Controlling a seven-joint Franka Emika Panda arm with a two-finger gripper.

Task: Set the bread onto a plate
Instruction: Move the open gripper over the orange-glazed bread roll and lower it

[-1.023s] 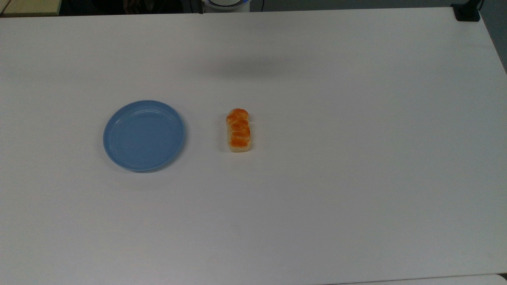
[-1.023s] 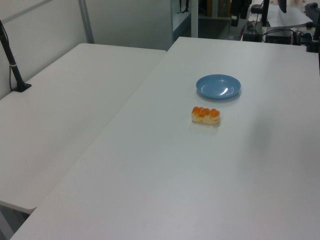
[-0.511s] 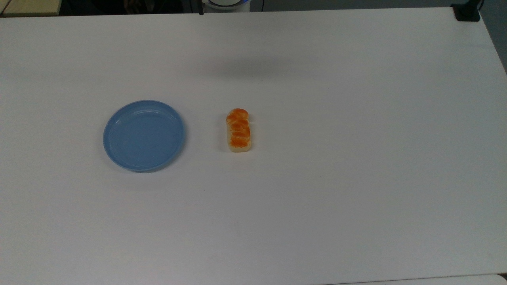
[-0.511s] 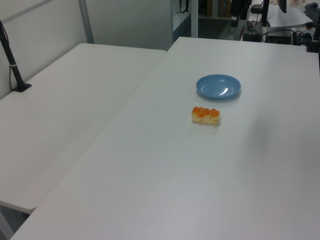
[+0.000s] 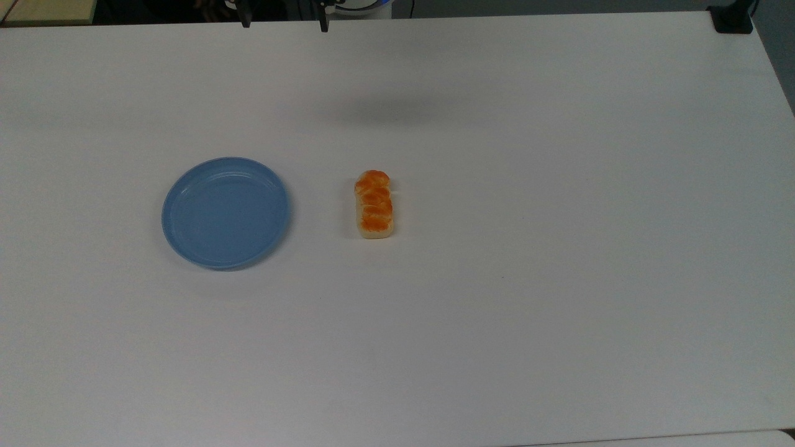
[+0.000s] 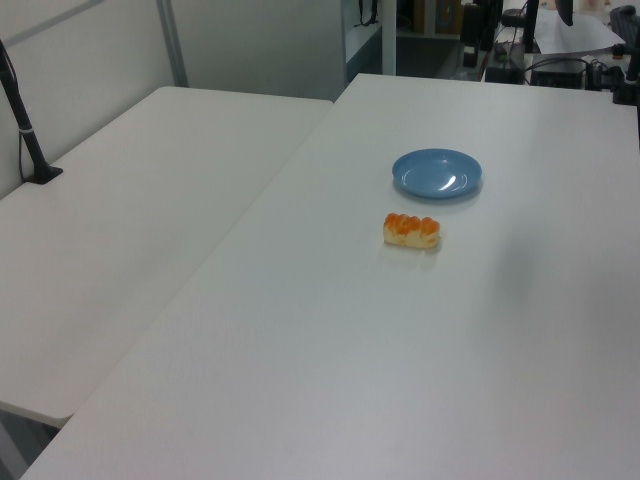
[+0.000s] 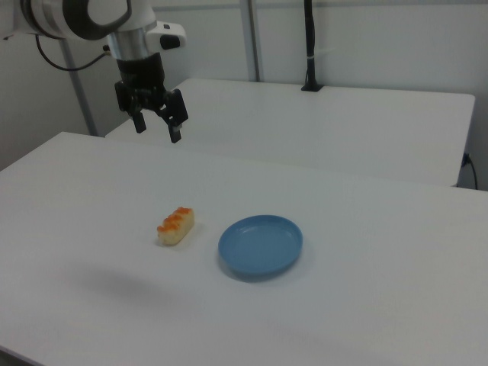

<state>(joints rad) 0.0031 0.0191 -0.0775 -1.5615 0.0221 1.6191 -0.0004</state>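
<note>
**Orange-topped bread on bare table, beside the plate**

Top view: bread [image 5: 374, 205] lies right of the blue plate [image 5: 225, 212], apart; left view: bread nearer than plate; right view: gripper [image 7: 157, 125] hangs high, fingers spread, holding nothing.

A white worktop [image 5: 559, 248] is seen carrying two things. The light-blue plate [image 5: 225, 212] lies flat on it, and the bread [image 5: 374, 205] rests on the bare surface beside the plate, apart from it, on the top view's right.
</note>
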